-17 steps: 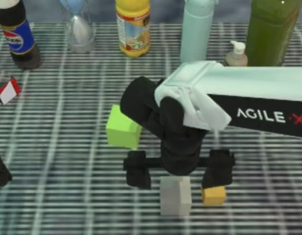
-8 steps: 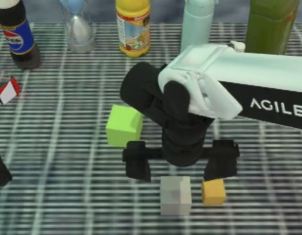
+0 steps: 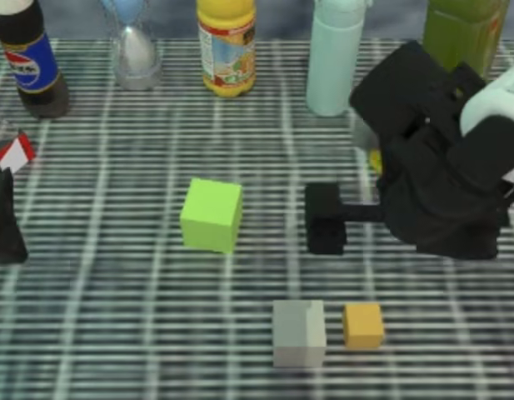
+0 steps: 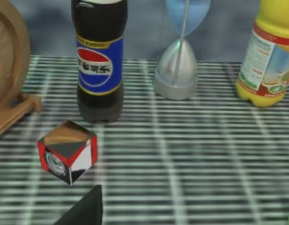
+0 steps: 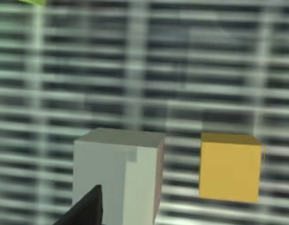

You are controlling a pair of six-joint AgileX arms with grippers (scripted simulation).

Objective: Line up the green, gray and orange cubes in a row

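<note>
Your right tool hangs over the right part of the worktop, its fingers spread wide apart and gripping nothing; only one black finger shows clearly from above. Just in front of that finger, toward the near edge, you have the gray cube and the orange cube side by side, close but not touching. The green cube sits farther off to the tool's left, apart from that pair. Your left tool stays at the far left edge; you cannot tell its fingers' state. Near it lies a red-and-white box, beside a cola bottle.
</note>
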